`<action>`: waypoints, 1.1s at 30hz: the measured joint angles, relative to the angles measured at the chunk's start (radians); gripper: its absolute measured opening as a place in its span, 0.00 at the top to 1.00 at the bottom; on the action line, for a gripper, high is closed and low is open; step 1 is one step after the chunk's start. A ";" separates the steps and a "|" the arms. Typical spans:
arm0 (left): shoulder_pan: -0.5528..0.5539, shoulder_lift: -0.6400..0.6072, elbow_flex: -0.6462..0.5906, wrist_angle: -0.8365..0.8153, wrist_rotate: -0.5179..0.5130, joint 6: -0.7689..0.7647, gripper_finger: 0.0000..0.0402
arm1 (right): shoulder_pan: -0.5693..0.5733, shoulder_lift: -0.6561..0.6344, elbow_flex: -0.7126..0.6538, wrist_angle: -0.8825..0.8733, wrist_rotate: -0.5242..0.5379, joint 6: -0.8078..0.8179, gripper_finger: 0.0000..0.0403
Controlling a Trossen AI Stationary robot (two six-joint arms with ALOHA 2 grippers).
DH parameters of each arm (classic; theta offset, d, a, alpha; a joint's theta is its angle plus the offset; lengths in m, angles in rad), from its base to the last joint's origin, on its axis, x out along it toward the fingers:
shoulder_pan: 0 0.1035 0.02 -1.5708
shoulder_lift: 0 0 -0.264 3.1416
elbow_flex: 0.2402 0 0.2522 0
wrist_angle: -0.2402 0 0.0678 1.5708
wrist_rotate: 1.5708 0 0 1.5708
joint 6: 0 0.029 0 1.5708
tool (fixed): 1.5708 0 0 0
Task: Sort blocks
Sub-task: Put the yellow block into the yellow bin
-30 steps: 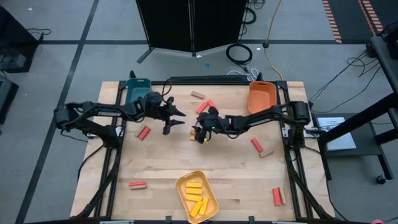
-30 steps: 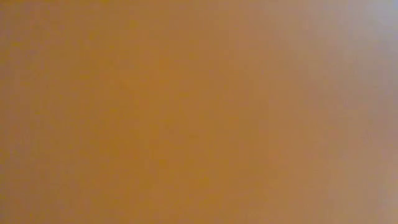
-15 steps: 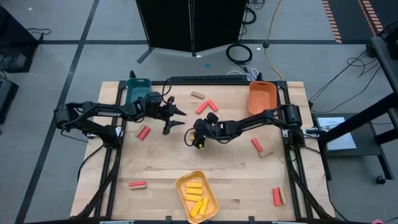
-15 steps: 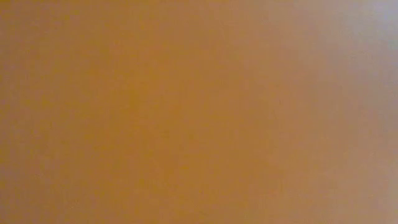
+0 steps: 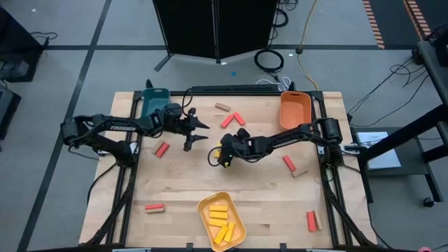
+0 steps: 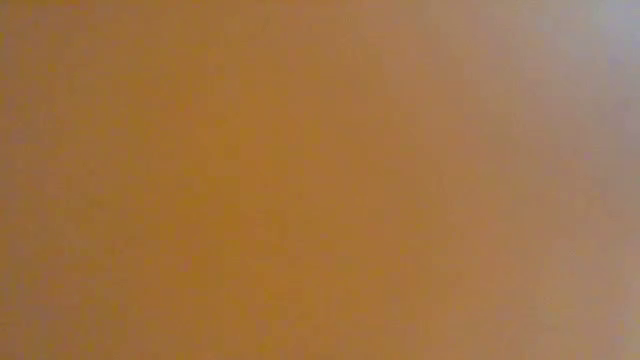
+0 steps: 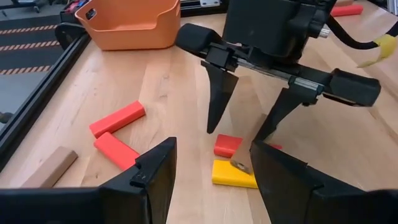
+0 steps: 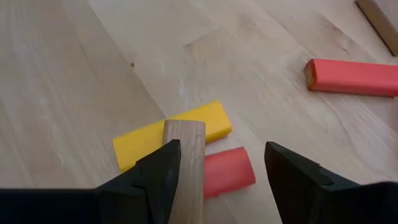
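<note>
A small pile of blocks lies at mid-table: a yellow block (image 8: 171,134), a red block (image 8: 227,171) beside it, and a tan wood block (image 8: 185,162) tilted across both, its upper end over the yellow one. My right gripper (image 8: 222,149) hangs open over this pile, slanting down, one finger on each side; the left wrist view also shows this gripper (image 7: 236,132). My left gripper (image 5: 195,135) stands open just left of the pile, pointing at it, with nothing between its fingers. My right gripper has the tan block's long side (image 8: 177,168) right against the inner face of one finger (image 8: 152,177). I cannot tell whether they touch. The block rests on the two blocks below it.
Red blocks (image 5: 162,148) (image 5: 288,162) (image 5: 311,221) and tan ones (image 5: 222,106) (image 5: 299,171) lie scattered. A yellow tray (image 5: 238,231) with yellow blocks sits at the near edge, a teal tray (image 5: 155,101) far left, an orange tray (image 5: 295,108) far right. The low view is blocked.
My right gripper has moved a little toward the table's left and near edge, come down, and tipped more steeply over the pile, its fingers staying apart.
</note>
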 joint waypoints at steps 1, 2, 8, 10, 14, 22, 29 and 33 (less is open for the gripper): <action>0.000 0.000 0.000 0.000 0.000 0.000 0.50 | 0.000 -0.001 -0.001 -0.009 0.002 0.001 0.50; 0.000 0.000 0.000 0.000 -0.001 0.000 0.50 | 0.001 -0.003 -0.001 -0.016 0.006 0.003 0.50; 0.000 0.000 0.000 0.002 -0.004 -0.008 0.50 | 0.026 -0.055 -0.008 -0.202 0.083 0.064 0.50; -0.001 0.000 0.000 0.005 -0.017 -0.035 0.50 | 0.042 -0.069 -0.013 -0.246 0.130 0.083 0.50; -0.001 0.015 0.007 0.011 -0.029 -0.096 0.50 | 0.073 -0.133 -0.005 -0.256 0.213 0.100 0.50; -0.044 0.142 0.034 -0.064 -0.018 0.113 0.50 | 0.094 -0.215 -0.018 -0.319 0.170 0.065 0.50; -0.044 0.295 0.203 -0.256 -0.010 0.230 0.50 | 0.094 -0.394 -0.173 -0.266 0.135 0.052 0.50; -0.044 0.345 0.264 -0.335 0.012 0.288 0.50 | 0.094 -0.497 -0.305 -0.168 0.133 0.078 0.50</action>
